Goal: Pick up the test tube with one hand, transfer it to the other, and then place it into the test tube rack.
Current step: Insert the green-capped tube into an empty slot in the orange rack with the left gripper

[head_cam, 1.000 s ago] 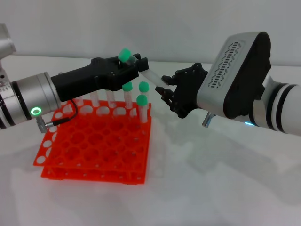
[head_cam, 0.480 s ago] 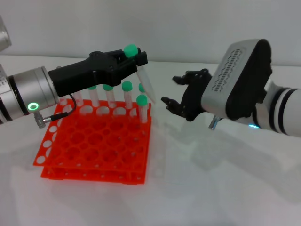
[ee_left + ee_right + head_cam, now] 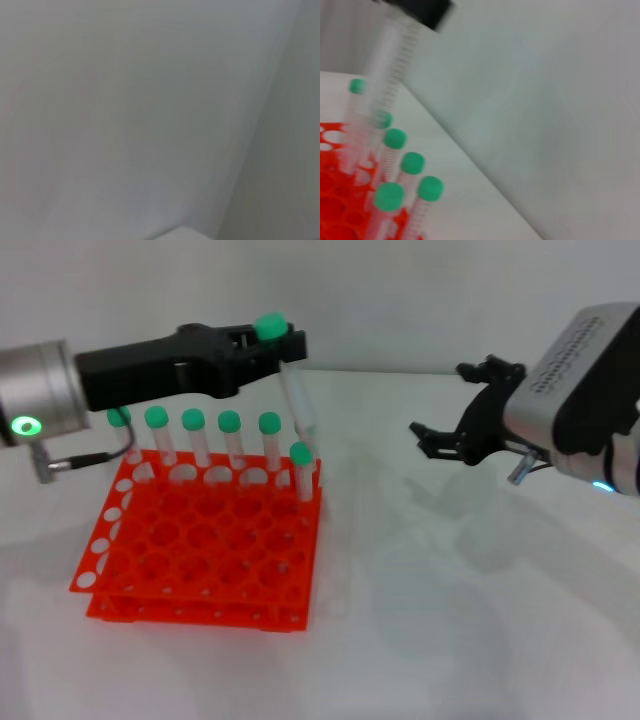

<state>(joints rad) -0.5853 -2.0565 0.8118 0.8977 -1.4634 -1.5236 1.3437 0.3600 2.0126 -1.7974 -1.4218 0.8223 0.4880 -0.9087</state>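
I've got the left gripper (image 3: 268, 348) clamped on the tube (image 3: 299, 405) just under its green cap, hanging it nearly upright over the rack's (image 3: 205, 545) far corner so it can drop into a free hole. The right gripper (image 3: 462, 430) is empty with its fingers spread, parked well off to the side so it's out of the way.

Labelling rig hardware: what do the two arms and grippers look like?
Left gripper: long black fingers and black body on a silver cylindrical wrist with a green-lit ring; a thin black cable loops beneath. Right gripper: black fingers, white housing with a dotted grille, white forearm with black bands, a small blue light underneath.
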